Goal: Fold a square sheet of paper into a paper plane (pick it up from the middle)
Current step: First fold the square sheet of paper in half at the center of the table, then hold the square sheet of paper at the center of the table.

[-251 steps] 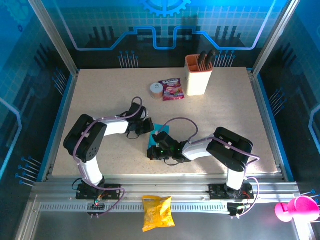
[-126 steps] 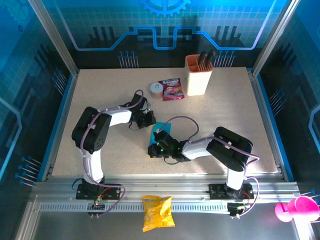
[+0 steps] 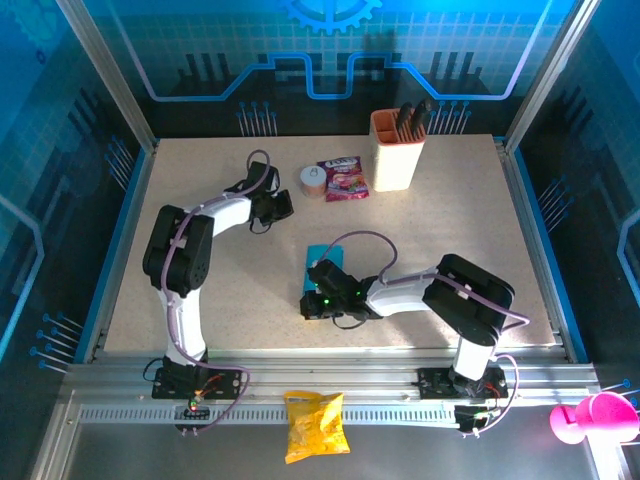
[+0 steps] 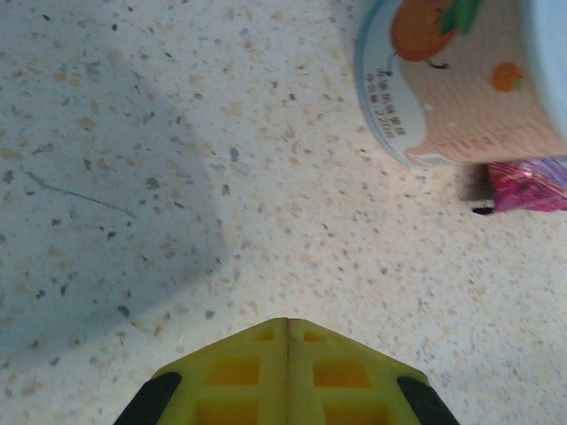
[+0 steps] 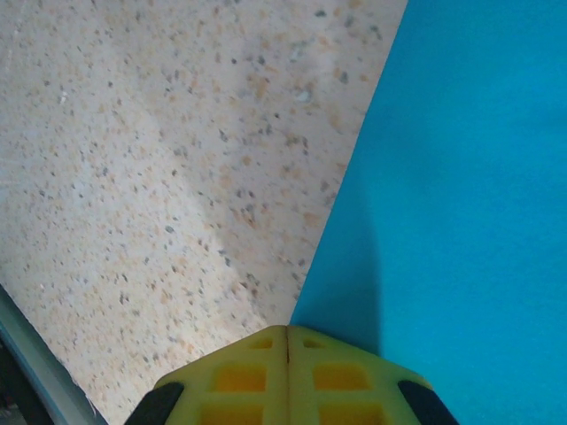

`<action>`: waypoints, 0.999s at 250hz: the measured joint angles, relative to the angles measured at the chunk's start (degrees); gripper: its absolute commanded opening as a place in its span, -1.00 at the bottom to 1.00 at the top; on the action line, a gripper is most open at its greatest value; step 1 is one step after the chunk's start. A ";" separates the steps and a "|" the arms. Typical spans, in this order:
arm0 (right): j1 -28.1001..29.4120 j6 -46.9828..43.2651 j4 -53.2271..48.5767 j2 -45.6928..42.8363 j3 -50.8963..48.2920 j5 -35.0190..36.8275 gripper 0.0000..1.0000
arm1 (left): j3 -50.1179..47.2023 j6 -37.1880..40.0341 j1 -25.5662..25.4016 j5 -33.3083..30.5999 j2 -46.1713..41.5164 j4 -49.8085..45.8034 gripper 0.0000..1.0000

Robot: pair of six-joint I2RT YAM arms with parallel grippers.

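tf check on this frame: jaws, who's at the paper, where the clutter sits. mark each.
1. The left gripper and the right gripper both have their jaws shut. True.
2. The left gripper holds the blue sheet of paper. False: it holds nothing and points toward the printed tub.
3. The right gripper is at an edge of the sheet of paper, which lies on the table. True.
4. The yellow crisp bag lies beside the sheet of paper. False: it lies on the metal rail at the near edge, between the arm bases.
5. The snack packet lies between the tub and the orange holder. True.
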 measured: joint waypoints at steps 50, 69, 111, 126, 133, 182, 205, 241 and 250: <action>-2.56 -3.85 -10.47 -2.62 2.16 -0.72 -1.00 | -5.22 0.00 -1.40 0.28 -11.34 -1.79 -1.00; -3.61 -4.85 -14.23 -4.35 2.36 -0.61 -1.00 | -7.32 0.02 -2.10 0.63 -16.06 -2.67 -0.97; -5.18 -6.62 -19.89 -10.45 3.58 -0.39 -0.93 | -12.13 0.24 -4.00 0.46 -24.37 -6.01 -0.94; -5.70 -7.21 -21.05 -12.04 4.85 0.11 -0.81 | -13.86 0.74 -5.14 -0.04 -26.86 -7.65 -0.90; -5.99 -7.37 -21.27 -12.61 5.29 0.33 -0.80 | -14.49 1.09 -5.66 -0.11 -27.82 -8.52 -0.89; -9.49 -8.63 -24.50 -14.95 5.86 2.36 -0.64 | -16.76 1.73 -8.22 -0.90 -33.24 -13.38 -0.75; -10.95 -9.20 -26.36 -15.69 5.86 3.58 -0.50 | -16.61 2.45 -8.24 -0.83 -34.58 -14.88 -0.69; -13.49 -9.60 -28.87 -17.70 5.86 4.90 -0.23 | -15.26 3.91 -8.31 -0.90 -35.01 -17.88 -0.66; -14.12 -9.70 -29.49 -18.14 5.86 5.27 -0.18 | -14.75 4.33 -8.35 -0.94 -35.15 -18.58 -0.65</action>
